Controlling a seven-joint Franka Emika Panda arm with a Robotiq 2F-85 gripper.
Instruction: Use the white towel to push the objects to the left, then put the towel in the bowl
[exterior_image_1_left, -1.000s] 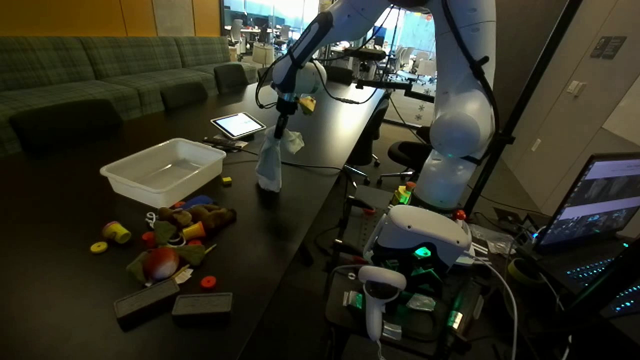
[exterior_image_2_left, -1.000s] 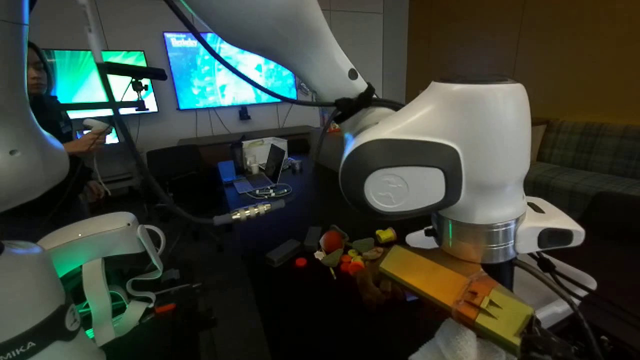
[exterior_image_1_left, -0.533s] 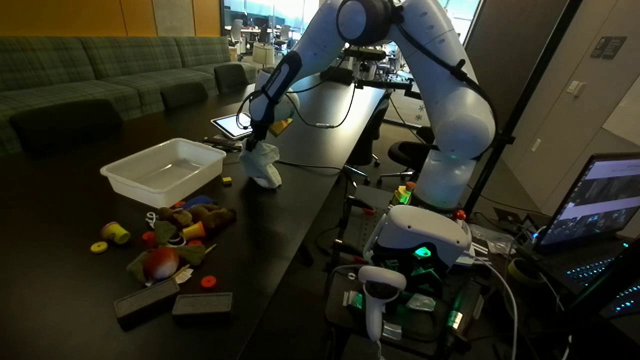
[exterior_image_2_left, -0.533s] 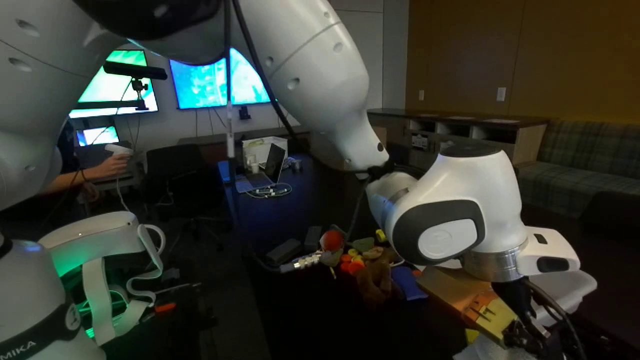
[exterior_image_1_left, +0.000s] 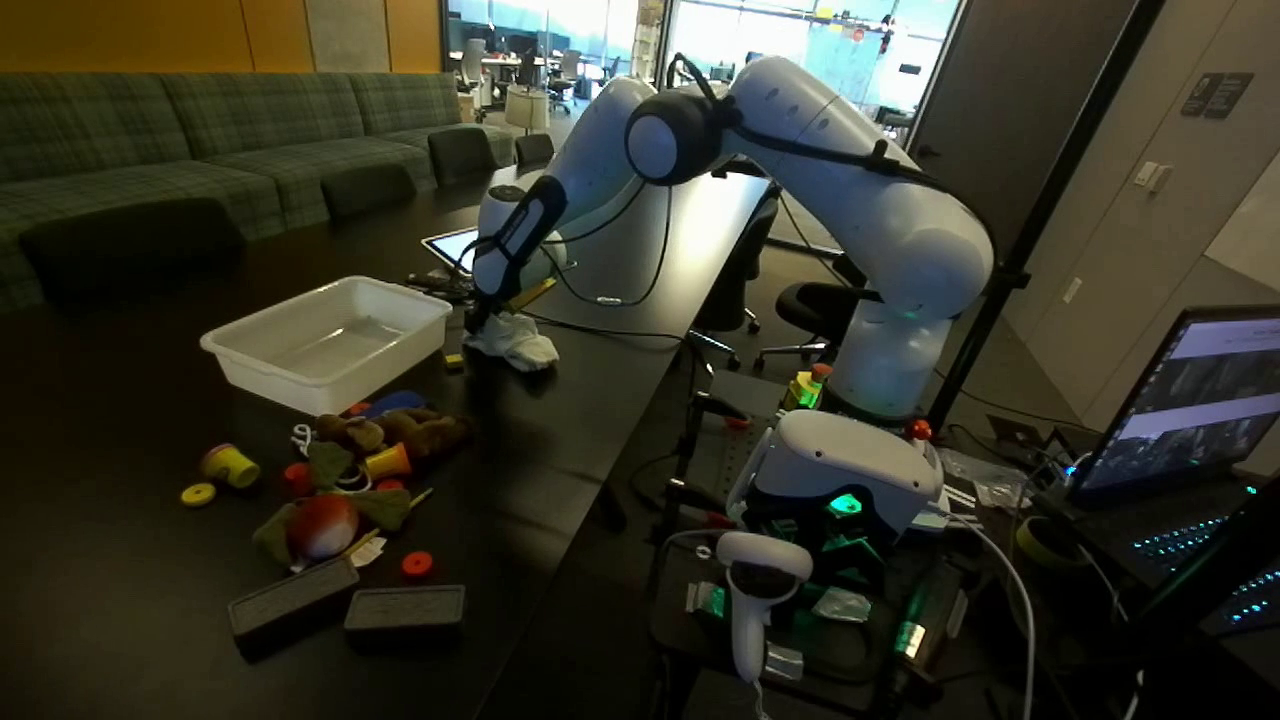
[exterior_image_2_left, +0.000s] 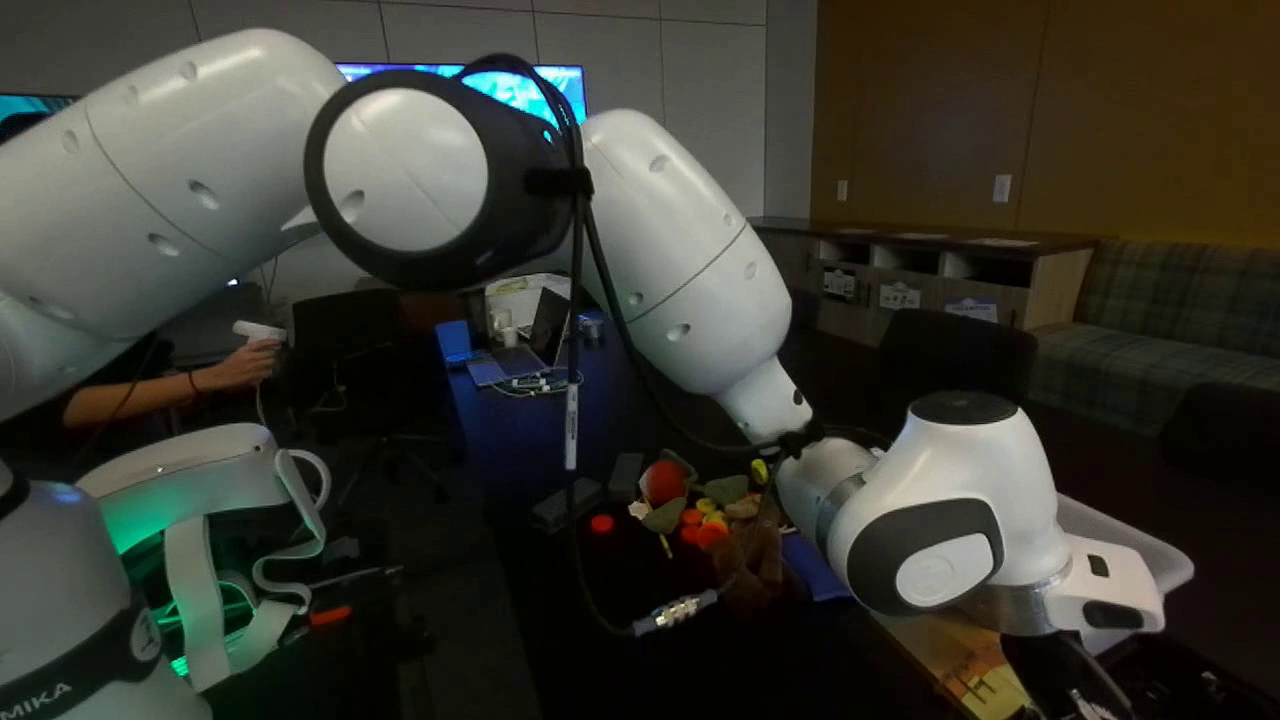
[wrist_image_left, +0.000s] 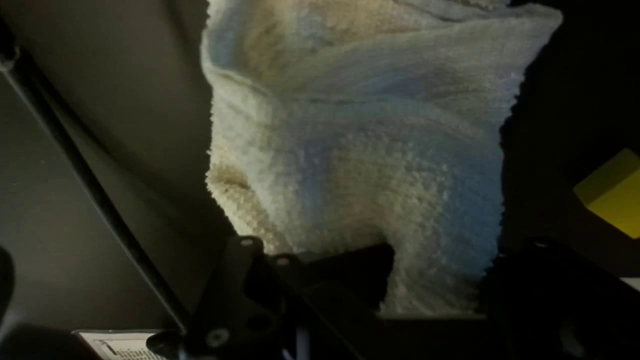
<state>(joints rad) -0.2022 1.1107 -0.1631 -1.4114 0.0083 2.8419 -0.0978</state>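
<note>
The gripper (exterior_image_1_left: 476, 322) looks clamped on the white towel (exterior_image_1_left: 515, 345), with cloth drooping over one finger so the actual pinch is hidden. Towel's bunched up low on the black table (exterior_image_1_left: 605, 400), outside the white tub (exterior_image_1_left: 390, 363) but near it. Pretty tight on that side: in an exterior view a yellow block (exterior_image_1_left: 454, 362) sits between towel and tub, apart from the towel going by the wrist view. Opposite the block, a black cable (wrist_image_left: 107, 215) runs past, and a decent stretch of tabletop reaches to the long edge on the robot's side. The toy pile (exterior_image_1_left: 330, 465) is just beside the tub, two dark blocks (exterior_image_1_left: 296, 603) further off.

Writing-wise, "MIKA" is readable on the arm's base (exterior_image_2_left: 75, 600). A pale label (wrist_image_left: 125, 344) pokes into a bottom corner of the wrist view, print too dim to make out, and the wall sign (exterior_image_1_left: 1217, 95) is too small to read.

Compared with a second ago, when the towel hung in a tall drape, it's now squashed down and the gripper's lower and closer to the tub. The toy pile and yellow block haven't budged.
</note>
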